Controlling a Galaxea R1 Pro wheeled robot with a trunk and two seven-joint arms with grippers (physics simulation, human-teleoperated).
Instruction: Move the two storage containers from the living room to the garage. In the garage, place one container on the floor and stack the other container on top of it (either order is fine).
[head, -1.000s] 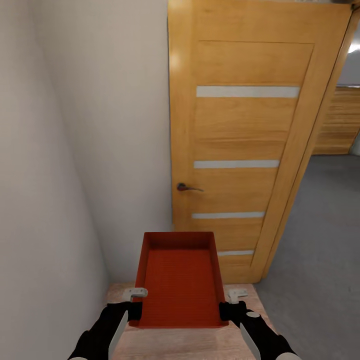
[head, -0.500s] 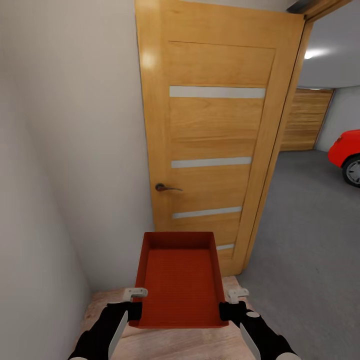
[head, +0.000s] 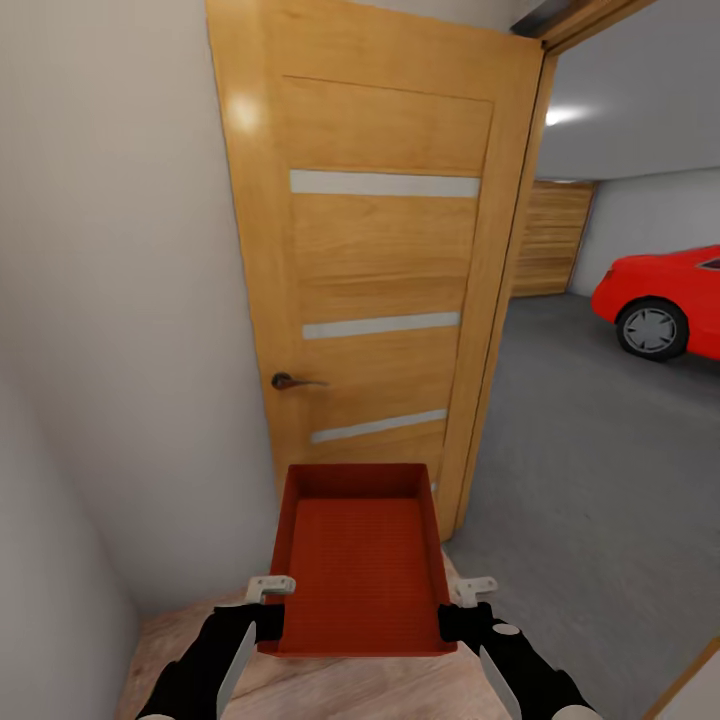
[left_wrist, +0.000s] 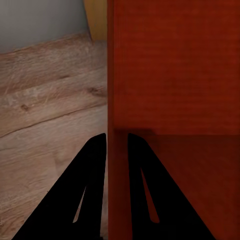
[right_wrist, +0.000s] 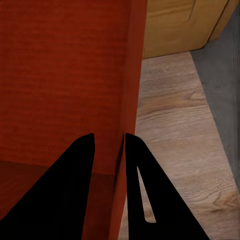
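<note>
Wall: we see a pale grey wall filling the left of the head view, running down to the wood floor.
Door: we see a light wood door with three pale horizontal strips, swung open against the wall; its dark handle sits low on its left side.
Garage floor: we see dark grey concrete beyond the doorway, on the right of the head view.
Car: we see a red car standing on the concrete, far back at the right; one wheel shows.
Wood floor: we see light planks under the arms, meeting the concrete at the threshold; they also show in the left wrist view and the right wrist view.
Bin: we hold one red-orange bin in the air between our two grippers, in front of the door and above the planks, open side up, ribbed bottom showing.
Left gripper: we see its two black fingers pinching the bin's left wall, one finger on each face.
Right gripper: we see its two black fingers pinching the bin's right wall, one finger on each face.
</note>
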